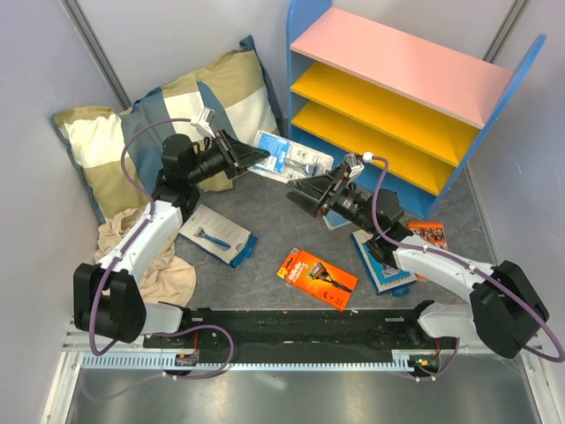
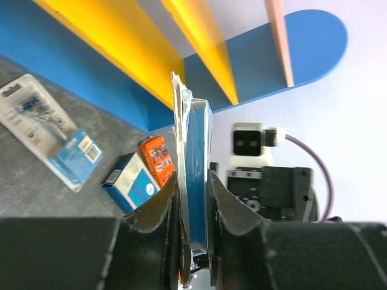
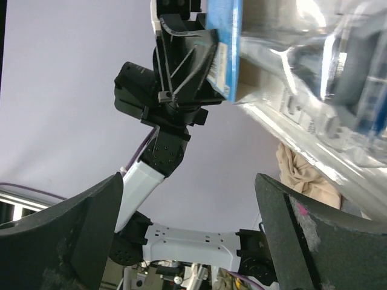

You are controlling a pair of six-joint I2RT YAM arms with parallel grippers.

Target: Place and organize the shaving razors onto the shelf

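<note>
Blue-carded razor pack [image 1: 294, 159] hung clamped edge-on in the left end effector [image 1: 254, 159], near the shelf [image 1: 397, 62]. The right end effector [image 1: 300, 193] gaped empty beside it. That thin grip could let it twist or drop at a handover. Grey bench [image 1: 265, 234] below carried an orange box [image 1: 316, 276]; a pillow [image 1: 159, 115] filled the corner.
</note>
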